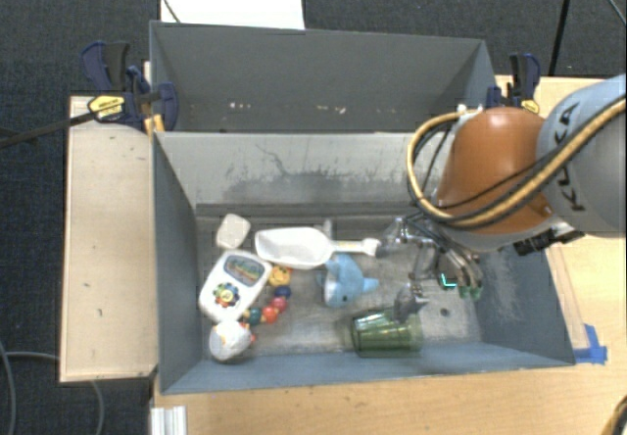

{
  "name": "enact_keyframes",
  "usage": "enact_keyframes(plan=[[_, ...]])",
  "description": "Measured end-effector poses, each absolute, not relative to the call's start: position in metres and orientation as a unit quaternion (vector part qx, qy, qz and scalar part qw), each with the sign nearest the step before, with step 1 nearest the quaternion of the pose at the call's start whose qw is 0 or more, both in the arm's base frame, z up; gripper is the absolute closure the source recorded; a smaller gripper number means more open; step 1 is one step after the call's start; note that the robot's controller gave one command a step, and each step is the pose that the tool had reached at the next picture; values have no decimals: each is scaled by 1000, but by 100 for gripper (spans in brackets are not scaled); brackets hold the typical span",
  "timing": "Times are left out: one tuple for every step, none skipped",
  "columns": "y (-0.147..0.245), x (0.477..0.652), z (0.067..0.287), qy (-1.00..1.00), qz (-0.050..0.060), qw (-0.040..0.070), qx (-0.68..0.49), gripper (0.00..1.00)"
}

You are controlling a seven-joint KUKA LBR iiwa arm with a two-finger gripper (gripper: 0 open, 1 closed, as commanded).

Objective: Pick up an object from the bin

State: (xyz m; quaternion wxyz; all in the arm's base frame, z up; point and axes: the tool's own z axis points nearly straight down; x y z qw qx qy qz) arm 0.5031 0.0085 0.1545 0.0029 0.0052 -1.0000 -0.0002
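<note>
Sitting mid-frame, the grey metal bin (186, 227) has sloped walls and a flat floor; clock directions below are read from the floor's centre.

Arm (588, 144) enters from 3 o'clock. Its orange cover (490, 169), ringed with cables, hangs over the 2 o'clock corner of the floor.

Claw (411, 304) points down at about 4 o'clock, low over the floor. Whether it is spread or pressed together: cannot tell. Nothing is seen pinched in it.

Nearest item is a green translucent cup (385, 333), lying on its side at 5 o'clock against the front wall. The claw tip is just beside the cup's right end, on its 12 o'clock side; contact cannot be judged.

Other contents, all apart from the claw:
- white scoop (294, 247), 11 o'clock, handle running toward 3 o'clock
- white toy phone (233, 286) with coloured buttons, 9 o'clock
- pale blue plastic piece (345, 281), near centre, between scoop and cup
- white rounded lump (230, 340), 8 o'clock
- small white block (232, 227), 10 o'clock
- coloured beads (269, 306), just beside the phone
</note>
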Motion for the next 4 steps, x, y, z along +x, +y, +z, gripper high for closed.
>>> enact_keyframes(plan=[[9, 505, 158, -1000, 0, -1, 5, 0], [43, 548, 113, -998, 0, -4, 61, 0], [84, 572, 128, -1000, 0, 0, 7, 0], [133, 576, 111, -1000, -1, -1, 10, 0]])
